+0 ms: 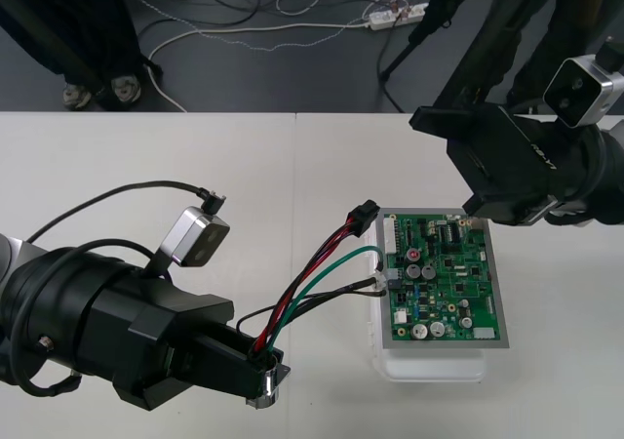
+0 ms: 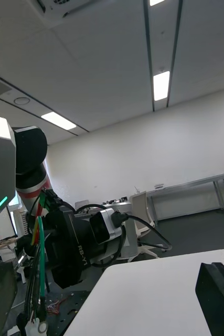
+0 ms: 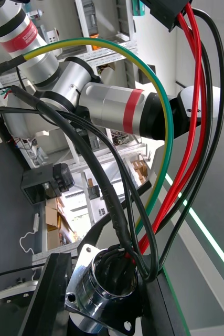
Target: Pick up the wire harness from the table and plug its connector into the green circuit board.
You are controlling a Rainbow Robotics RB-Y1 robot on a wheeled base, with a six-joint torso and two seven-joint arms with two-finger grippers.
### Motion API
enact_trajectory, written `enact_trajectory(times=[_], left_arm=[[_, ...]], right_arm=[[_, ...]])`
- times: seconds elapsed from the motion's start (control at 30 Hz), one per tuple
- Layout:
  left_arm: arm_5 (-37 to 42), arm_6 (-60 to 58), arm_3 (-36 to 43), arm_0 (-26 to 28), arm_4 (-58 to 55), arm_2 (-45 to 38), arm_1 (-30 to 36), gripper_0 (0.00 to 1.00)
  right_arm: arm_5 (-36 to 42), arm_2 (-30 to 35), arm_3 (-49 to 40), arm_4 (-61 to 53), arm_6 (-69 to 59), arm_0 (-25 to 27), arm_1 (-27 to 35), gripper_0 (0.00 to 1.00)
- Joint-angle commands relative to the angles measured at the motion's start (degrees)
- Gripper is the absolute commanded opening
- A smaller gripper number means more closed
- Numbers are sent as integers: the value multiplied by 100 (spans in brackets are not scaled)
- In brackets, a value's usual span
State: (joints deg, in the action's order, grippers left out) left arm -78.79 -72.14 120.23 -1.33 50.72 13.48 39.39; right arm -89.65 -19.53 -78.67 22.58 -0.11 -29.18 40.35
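**Harness up off the surface, plug hanging short of the board**

The left gripper [image 1: 263, 376] is held well above the near-left of the surface [image 1: 146, 156], pinching the round metal socket [image 3: 109, 286] of the wire harness [image 1: 312, 278]. The left wrist view shows it plainly: the flanged socket sits clamped between the two black fingers [image 3: 49, 294], and the wires fan out of it.

From there the red, black and green wires arc up and across toward the green circuit board [image 1: 448, 283] on its white base [image 1: 429, 366]. The black plug [image 1: 366, 212] is in the air just off the board's far-left corner, not seated in anything. The green wire and a sleeved black one reach the board's left edge, but I cannot tell whether they are attached there.

The right gripper [image 1: 450, 163] hovers above the board's far-right corner. Its fingers [image 2: 216, 294] are spread wide with nothing between them.
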Motion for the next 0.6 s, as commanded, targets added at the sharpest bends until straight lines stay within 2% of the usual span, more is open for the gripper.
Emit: enact_trajectory(times=[0.03,0.43,0.6], left_arm=[[-216,323,220,-96,8,-65,-107,0],[-216,332,211,-96,-18,-74,-107,0],[-207,323,211,-96,-27,-48,-107,0]], right_arm=[[-35,-68,-324,-95,-481,-220,-89,100],[-35,-68,-561,291,-1114,-246,-537,100],[-35,-68,-931,344,-1237,-237,-634,100]])
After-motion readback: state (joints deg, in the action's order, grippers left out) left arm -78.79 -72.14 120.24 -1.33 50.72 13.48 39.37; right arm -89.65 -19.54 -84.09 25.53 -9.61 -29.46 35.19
